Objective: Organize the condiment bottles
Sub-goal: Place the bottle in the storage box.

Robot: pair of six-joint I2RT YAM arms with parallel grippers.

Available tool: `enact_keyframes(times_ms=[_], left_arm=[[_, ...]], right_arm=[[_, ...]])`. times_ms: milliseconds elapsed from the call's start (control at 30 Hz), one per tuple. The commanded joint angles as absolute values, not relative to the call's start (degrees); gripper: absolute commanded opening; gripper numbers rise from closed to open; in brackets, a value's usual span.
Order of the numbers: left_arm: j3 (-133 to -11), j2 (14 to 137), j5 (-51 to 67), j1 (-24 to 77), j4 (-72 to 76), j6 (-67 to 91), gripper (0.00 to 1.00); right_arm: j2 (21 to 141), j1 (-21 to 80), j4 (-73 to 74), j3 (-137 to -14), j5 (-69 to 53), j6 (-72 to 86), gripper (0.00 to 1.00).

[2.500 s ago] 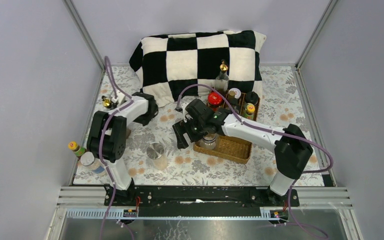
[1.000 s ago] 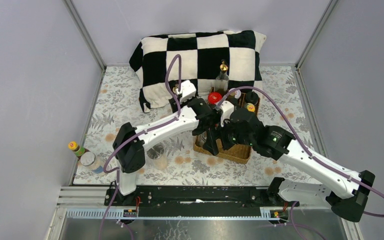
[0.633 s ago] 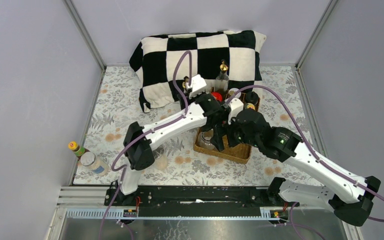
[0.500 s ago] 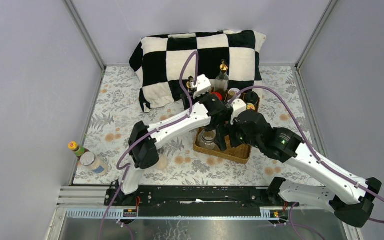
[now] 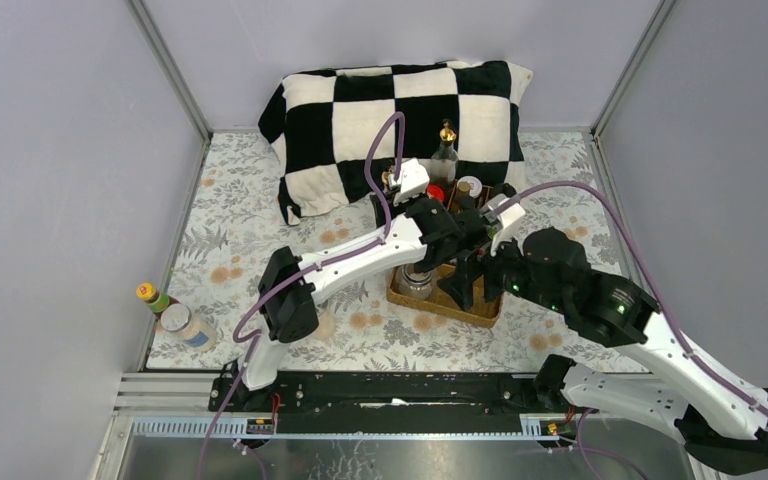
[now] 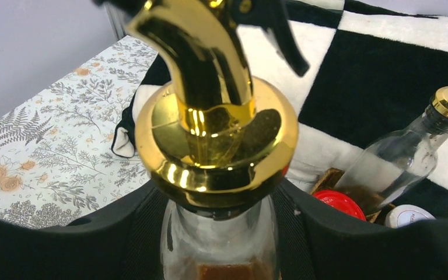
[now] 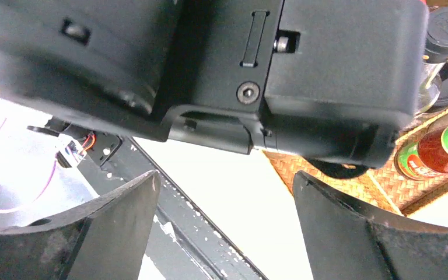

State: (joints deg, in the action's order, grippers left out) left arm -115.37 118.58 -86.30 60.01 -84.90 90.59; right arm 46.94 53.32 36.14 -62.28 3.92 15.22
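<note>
My left gripper (image 5: pixel 393 195) is shut on the neck of a gold-topped bottle (image 6: pixel 210 140) with brown liquid, held upright at the back left corner of the wicker tray (image 5: pixel 472 302). A second gold-topped bottle (image 5: pixel 446 150) stands at the tray's back; it also shows in the left wrist view (image 6: pixel 405 160). A red-capped jar (image 5: pixel 434 193), a white-capped jar (image 5: pixel 468 186) and a clear jar (image 5: pixel 415 281) sit in the tray. My right gripper (image 5: pixel 464 284) is open and empty above the tray's front; its fingers (image 7: pixel 114 227) stand wide apart under the left arm.
A yellow-capped bottle (image 5: pixel 149 295) and a white-lidded jar (image 5: pixel 179 322) lie at the table's left edge. A checkered pillow (image 5: pixel 400 105) fills the back. The right wrist view shows a red sauce bottle (image 7: pixel 440 150) in the tray (image 7: pixel 385 184).
My left arm carried the gold-topped bottle from the table's far left across to the tray's back left corner. My right arm pulled back from the tray's left front toward the right.
</note>
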Motion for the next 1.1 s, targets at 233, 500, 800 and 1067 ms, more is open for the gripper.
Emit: enact_keyframes(times_ms=[233,500,800,1067], left_arm=[[-119.18,119.3,-98.53,60.59,-83.37,92.09,0.55],[-126.84,123.75,-98.88,61.03,-83.32,88.44,0.55],[-132.31,127.2,-98.79,61.89,-83.33,86.36,0.55],[-134.37,128.88,-98.02,61.88,-83.25,86.4,0.56]], right_arm=[[35.86,53.66,40.01,-58.51,9.77,18.28,0.9],[30.69,53.66,41.29,-64.82,18.05,16.67,0.89],[31.07,53.75,42.46,-63.59,16.38,17.08,0.9],[30.68,53.7,42.56,-62.85,15.86,16.74,0.9]])
